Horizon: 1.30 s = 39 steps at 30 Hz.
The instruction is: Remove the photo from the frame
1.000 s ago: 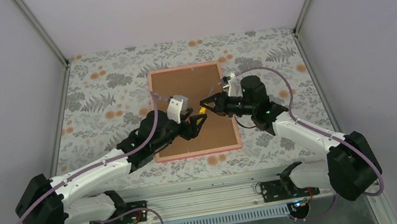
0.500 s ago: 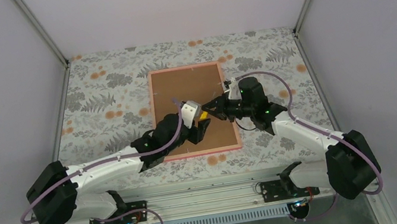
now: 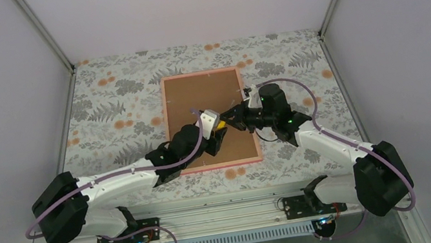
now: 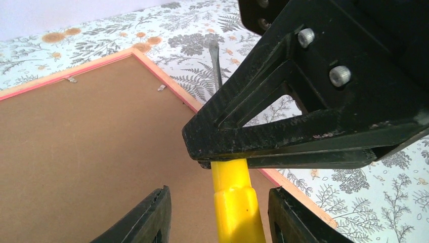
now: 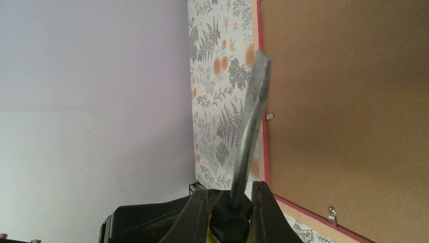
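Note:
The frame (image 3: 202, 97) lies face down on the tablecloth, its brown backing board up and its pink edge (image 4: 167, 83) showing. The photo is hidden beneath the board. Over the frame's right side my right gripper (image 3: 230, 116) is shut on a screwdriver (image 5: 250, 121), pinching the black collar where the metal shaft meets the yellow handle (image 4: 237, 207). My left gripper (image 4: 218, 192) straddles that yellow handle, its fingers (image 4: 152, 215) standing apart from it on both sides, so it is open.
Small metal clips (image 4: 161, 88) hold the backing board along the frame's edges; another clip (image 5: 331, 213) shows in the right wrist view. The floral tablecloth (image 3: 112, 105) surrounds the frame, with pale walls on three sides.
My left gripper has shifted slightly at the screwdriver's yellow handle, and its jaws have narrowed around it. The right gripper has shifted slightly and kept its grip.

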Each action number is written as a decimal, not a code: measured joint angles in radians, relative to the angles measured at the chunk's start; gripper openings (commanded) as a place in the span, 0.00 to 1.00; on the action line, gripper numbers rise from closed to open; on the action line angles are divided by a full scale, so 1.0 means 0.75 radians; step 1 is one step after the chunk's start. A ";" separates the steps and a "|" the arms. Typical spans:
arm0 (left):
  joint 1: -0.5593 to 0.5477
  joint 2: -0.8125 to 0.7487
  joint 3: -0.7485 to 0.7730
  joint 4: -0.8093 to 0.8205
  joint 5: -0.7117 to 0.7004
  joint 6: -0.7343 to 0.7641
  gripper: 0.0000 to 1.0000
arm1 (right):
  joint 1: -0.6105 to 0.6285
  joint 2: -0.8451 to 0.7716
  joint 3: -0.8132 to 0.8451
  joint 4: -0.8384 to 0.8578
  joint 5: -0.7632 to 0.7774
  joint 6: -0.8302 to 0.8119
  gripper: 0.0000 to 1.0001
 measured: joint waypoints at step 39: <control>0.214 -0.053 -0.011 -0.089 0.208 -0.172 0.02 | -0.212 0.032 0.084 -0.234 0.042 -0.416 0.42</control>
